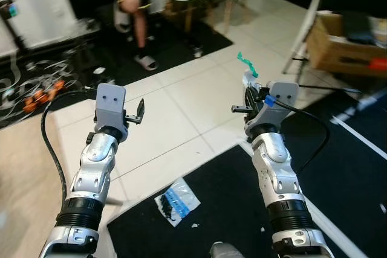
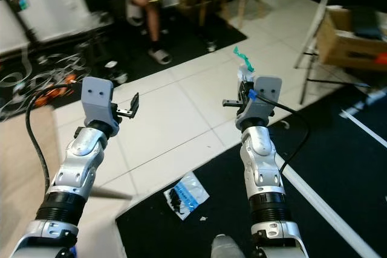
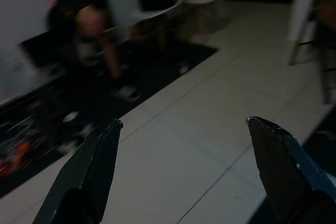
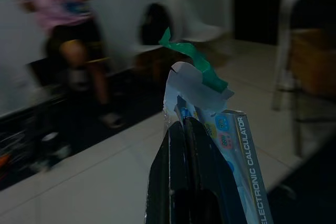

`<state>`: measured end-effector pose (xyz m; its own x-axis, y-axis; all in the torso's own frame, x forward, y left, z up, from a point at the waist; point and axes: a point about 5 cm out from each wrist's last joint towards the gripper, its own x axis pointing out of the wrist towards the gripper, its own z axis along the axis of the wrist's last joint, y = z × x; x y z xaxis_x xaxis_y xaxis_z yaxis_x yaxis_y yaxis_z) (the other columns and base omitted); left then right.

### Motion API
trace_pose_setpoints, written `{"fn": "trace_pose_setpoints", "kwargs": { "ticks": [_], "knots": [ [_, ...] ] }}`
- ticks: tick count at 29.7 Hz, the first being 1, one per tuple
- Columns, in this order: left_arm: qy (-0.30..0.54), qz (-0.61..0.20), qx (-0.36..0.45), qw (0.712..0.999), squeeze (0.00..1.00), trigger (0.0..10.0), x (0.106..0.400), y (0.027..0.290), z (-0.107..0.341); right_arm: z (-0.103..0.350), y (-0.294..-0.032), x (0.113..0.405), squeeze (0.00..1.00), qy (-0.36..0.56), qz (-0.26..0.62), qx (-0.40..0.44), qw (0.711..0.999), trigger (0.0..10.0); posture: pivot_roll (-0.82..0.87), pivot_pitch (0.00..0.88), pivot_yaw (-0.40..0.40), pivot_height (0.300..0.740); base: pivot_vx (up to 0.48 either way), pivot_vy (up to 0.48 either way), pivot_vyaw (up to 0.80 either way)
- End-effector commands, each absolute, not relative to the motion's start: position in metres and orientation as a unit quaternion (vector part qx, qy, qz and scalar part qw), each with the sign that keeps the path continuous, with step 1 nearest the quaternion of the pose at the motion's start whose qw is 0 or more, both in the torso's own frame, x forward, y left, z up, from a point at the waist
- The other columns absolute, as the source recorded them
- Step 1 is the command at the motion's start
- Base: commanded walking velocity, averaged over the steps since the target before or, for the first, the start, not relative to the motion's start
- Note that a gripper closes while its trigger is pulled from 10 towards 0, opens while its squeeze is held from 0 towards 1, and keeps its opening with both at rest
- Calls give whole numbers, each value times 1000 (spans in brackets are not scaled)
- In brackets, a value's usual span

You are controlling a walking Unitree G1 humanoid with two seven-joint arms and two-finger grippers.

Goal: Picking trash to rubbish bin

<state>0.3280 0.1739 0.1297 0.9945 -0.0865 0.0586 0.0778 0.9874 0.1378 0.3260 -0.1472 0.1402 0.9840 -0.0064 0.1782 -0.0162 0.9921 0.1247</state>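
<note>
Right gripper (image 4: 181, 145): fingers closed on calculator package (image 4: 239, 156) with green strip (image 4: 197, 59), held above the floor.
Left gripper (image 3: 184, 171): fingers wide apart, holding nothing.
Plastic bag (image 1: 176, 200): on black mat (image 1: 224, 209), at 6 o'clock between both arms.

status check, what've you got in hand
Right gripper shut on calculator package. Left gripper open, empty. Plastic bag on black mat. No bin seen.

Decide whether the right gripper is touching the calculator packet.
Touching. The right wrist view shows the right gripper with black fingers shut against the calculator packet, no gap between them.
</note>
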Motion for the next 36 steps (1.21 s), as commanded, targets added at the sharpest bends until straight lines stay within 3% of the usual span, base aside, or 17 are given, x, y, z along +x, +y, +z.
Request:
{"fn": "trace_pose_setpoints", "kwargs": {
  "ticks": [1,28,36],
  "knots": [
    [-29,-35,76,996,0,10000,330,174,128,134,-150,323,0,-83,-8,74,994,10000,-57,0,92,740,0,0,-800],
    [-4,-31,53,998,0,10000,327,168,117,118,-152,311,0,-65,-36,97,993,10000,-70,6,135,740,0,0,-800],
    [-1,1,43,999,0,10000,328,179,115,127,-149,319,0,-70,-22,91,993,10000,-90,6,76,740,0,0,-800]
  ]
}}
